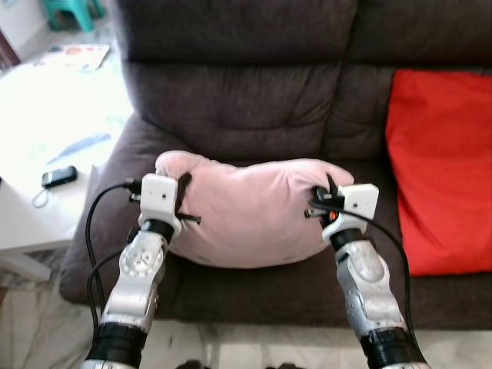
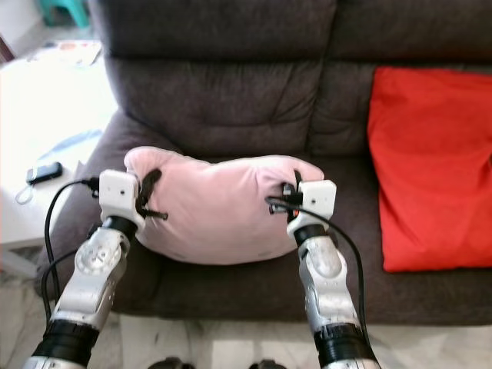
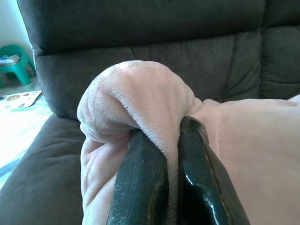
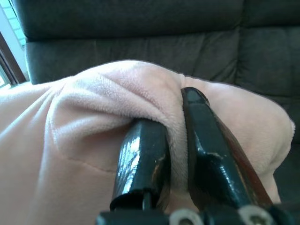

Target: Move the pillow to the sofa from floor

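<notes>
1. Black and glossy, the two fingers (image 3: pixel 140 183) of the left gripper (image 1: pixel 184 201) are clamped together on a fold of plush at the pillow's (image 1: pixel 254 211) left corner; in the left wrist view the pink fabric bulges up over the fingertips and a thin ridge of it is squeezed between them.
2. Right gripper (image 1: pixel 324 201): its fingers (image 4: pixel 143 164) are likewise pinched on a gathered pleat at the opposite, right corner of the pillow, with the cloth puckered around them.
3. Between the two grippers the pale pink pillow stretches sideways, sagging a little in the middle, its upper edge dipping between the two raised corners.
4. It sits over the left seat cushion of the dark brown sofa (image 1: pixel 246 100), near the front edge. Whether its underside rests on the seat or hangs just above it is hard to tell from these angles.
5. Both silver forearms reach up from below, with black cables looping beside each wrist.
6. A red pillow (image 1: pixel 438 169) leans against the backrest on the right seat, well apart from the pink one.
7. Left of the sofa stands a white table (image 1: pixel 46 115), bright with glare, carrying a dark phone-like device (image 1: pixel 58 177).
8. Farther back, a teal stool (image 1: pixel 73 11) stands on the floor.
</notes>
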Controlling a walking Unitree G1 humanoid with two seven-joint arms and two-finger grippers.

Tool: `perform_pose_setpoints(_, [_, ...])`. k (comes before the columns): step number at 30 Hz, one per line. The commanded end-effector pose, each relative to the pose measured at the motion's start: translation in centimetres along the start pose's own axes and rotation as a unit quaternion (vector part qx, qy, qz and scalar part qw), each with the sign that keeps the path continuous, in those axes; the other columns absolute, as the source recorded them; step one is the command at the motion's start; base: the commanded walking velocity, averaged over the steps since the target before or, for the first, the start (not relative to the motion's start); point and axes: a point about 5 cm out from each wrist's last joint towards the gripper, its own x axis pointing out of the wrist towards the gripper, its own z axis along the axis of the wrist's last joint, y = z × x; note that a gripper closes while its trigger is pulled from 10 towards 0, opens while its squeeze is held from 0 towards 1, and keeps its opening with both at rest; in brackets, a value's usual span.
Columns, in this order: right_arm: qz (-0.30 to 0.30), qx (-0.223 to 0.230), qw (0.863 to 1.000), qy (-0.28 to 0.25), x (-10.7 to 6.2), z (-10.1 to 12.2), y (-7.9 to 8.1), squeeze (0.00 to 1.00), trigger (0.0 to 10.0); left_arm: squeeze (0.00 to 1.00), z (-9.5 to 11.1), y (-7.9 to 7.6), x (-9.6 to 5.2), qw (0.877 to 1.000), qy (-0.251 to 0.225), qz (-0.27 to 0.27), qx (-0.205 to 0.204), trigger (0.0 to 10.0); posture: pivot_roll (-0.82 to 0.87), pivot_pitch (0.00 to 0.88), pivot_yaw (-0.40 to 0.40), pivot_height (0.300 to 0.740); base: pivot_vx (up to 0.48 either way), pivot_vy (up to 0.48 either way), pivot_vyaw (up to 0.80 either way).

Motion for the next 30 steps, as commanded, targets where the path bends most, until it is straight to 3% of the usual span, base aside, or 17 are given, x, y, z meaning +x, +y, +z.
perform_pose_setpoints(1, [0.029, 0.001, 0.999, -0.036, 0.8, 1.5, 1.4, 0.0, 10.0, 0.0, 0.9, 0.7, 0.1, 1.0, -0.022, 0.008, 0.007, 10.0, 0.09, 0.172, -0.008, 0.74, 0.349, 0.0, 0.0])
perform_pose_setpoints(11, [0.048, -0.017, 0.999, -0.013, 1.4, 1.2, 1.4, 0.0, 10.0, 0.0, 0.9, 0.9, 0.3, 1.0, -0.024, 0.006, 0.011, 10.0, 0.09, 0.168, -0.011, 0.74, 0.165, 0.0, 0.0])
perform_pose_setpoints(17, [0.037, -0.07, 0.995, 0.054, 2.9, 0.2, 0.6, 0.0, 10.0, 0.0, 0.9, 1.6, 0.5, 1.0, -0.016, 0.023, 0.014, 10.0, 0.1, 0.164, -0.019, 0.74, 0.0, 0.0, 0.0])
perform_pose_setpoints(21, [0.037, -0.076, 0.995, 0.054, 4.6, 1.2, 0.6, 0.0, 10.0, 0.0, 1.1, 2.1, 0.6, 1.0, -0.014, 0.023, 0.003, 10.0, 0.11, 0.159, -0.024, 0.74, 0.0, 0.0, 0.0])
perform_pose_setpoints(30, [0.058, -0.105, 0.992, 0.024, 8.6, 5.0, 2.3, 0.0, 10.0, 0.0, 1.4, 3.8, 0.6, 0.999, -0.012, 0.037, 0.012, 10.0, 0.13, 0.152, -0.044, 0.74, 0.0, 0.0, 0.0])
